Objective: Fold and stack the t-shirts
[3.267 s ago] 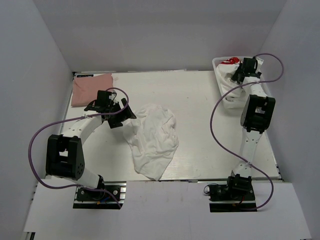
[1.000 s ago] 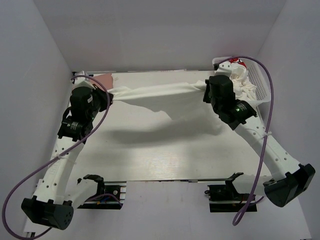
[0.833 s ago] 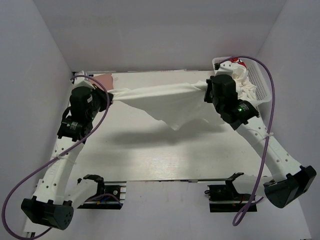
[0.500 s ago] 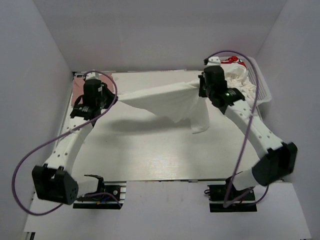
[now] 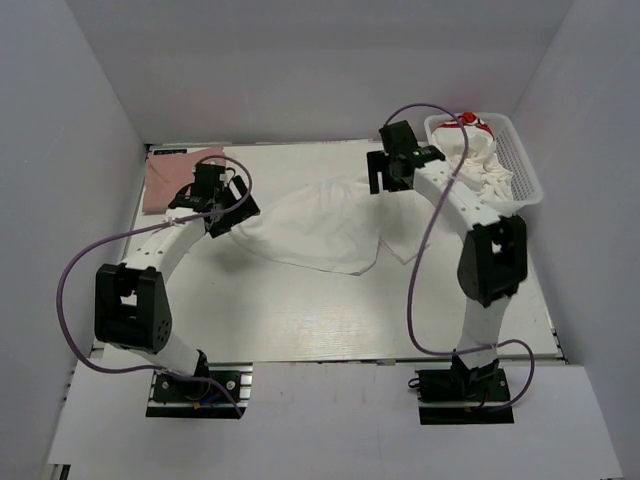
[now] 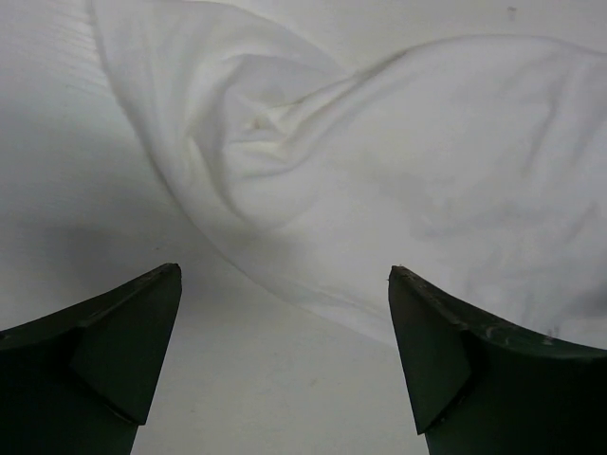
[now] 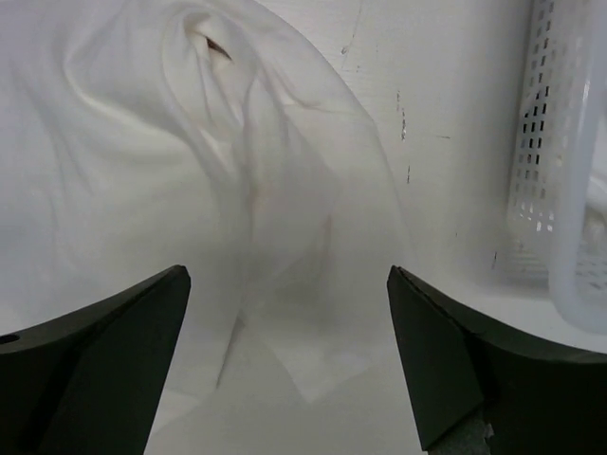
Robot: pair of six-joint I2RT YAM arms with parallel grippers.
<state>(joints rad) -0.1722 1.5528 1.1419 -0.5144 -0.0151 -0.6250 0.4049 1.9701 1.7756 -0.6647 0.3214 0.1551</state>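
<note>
A white t-shirt (image 5: pixel 325 220) lies loosely spread on the table between the two arms, still wrinkled. My left gripper (image 5: pixel 230 208) is open at the shirt's left corner; in the left wrist view the cloth (image 6: pixel 379 180) lies just beyond the open gripper (image 6: pixel 285 355). My right gripper (image 5: pixel 386 176) is open at the shirt's right corner, and the right wrist view shows the cloth (image 7: pixel 180 152) under and ahead of the open gripper (image 7: pixel 285 365). A folded dusty-pink t-shirt (image 5: pixel 178 178) lies at the back left. More white t-shirts (image 5: pixel 478 165), one with red print, fill the basket.
The white mesh basket (image 5: pixel 522 165) stands at the back right corner, close beside the right arm; its wall (image 7: pixel 560 180) shows at the right of the right wrist view. White walls enclose the table on three sides.
Both grippers have opened and let go of the white t-shirt that they held stretched in the air. It has dropped onto the table, and both arms have come down toward it.
</note>
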